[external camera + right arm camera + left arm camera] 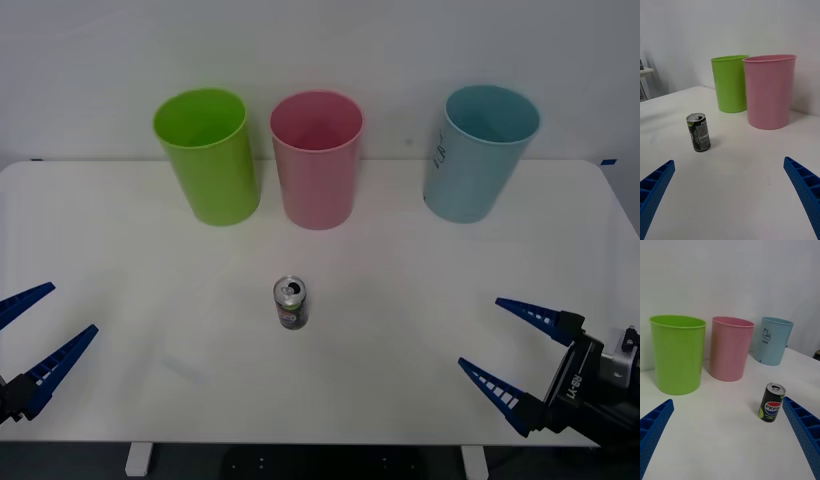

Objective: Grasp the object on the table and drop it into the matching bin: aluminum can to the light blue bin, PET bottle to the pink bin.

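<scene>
A small dark aluminum can [291, 303] [699, 132] [772, 402] with a silver top stands upright near the middle of the white table [150, 300]. At the back stand the pink bin [317, 160] [769, 92] [730, 348] in the middle and the light blue bin [478, 152] [772, 340] to the right, with dark print on its side. My left gripper [72, 308] [727, 400] hangs open at the table's front left, well apart from the can. My right gripper [480, 332] [729, 161] is open at the front right, also far from the can.
A lime green bin [207, 155] [730, 84] [676, 354] stands left of the pink one at the back. A white wall rises behind the bins. Bare table surface lies between the can and both grippers.
</scene>
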`<state>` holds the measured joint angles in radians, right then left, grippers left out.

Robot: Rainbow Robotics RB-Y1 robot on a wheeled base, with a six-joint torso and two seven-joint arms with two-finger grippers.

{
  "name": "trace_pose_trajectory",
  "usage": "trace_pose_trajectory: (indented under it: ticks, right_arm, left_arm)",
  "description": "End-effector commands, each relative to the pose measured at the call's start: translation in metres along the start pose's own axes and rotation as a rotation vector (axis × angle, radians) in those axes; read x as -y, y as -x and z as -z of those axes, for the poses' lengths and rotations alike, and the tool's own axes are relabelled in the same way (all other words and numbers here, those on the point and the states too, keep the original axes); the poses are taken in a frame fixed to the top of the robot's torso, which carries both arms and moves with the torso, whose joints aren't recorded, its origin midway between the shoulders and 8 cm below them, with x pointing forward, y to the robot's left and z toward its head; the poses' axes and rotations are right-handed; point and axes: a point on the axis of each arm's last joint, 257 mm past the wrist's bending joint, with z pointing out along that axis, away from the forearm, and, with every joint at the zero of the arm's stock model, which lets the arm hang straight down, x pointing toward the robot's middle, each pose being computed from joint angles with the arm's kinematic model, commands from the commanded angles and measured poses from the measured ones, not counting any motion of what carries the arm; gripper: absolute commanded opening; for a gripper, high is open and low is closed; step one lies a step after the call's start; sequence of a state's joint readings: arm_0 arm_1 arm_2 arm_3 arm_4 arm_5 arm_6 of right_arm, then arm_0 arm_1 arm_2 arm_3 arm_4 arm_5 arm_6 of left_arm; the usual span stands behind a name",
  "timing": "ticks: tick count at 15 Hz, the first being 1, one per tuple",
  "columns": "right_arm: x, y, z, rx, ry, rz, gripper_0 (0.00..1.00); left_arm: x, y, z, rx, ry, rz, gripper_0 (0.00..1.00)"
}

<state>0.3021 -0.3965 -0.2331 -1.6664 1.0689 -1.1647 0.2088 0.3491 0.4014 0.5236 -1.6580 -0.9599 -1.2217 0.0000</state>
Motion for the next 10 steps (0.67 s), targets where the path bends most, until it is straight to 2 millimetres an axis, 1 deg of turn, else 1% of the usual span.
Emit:
trace_pose_trajectory:
  ticks: [1,2,6,10]
  right_arm:
    - [-0.010,-0.009,-0.018,-0.006,0.003,0.063,1.00]
    - [-0.013,-0.012,-0.025,-0.009,0.006,0.073,1.00]
    - [-0.031,-0.019,-0.061,-0.008,0.023,0.043,1.00]
    - [-0.043,-0.029,-0.092,-0.028,0.013,0.015,1.00]
  left_arm:
    - [0.000,0.000,0.000,0.000,0.000,0.000,1.00]
    - [0.000,0.000,0.000,0.000,0.000,0.000,1.00]
    - [0.000,0.000,0.000,0.000,0.000,0.000,1.00]
    - [0.000,0.000,0.000,0.000,0.000,0.000,1.00]
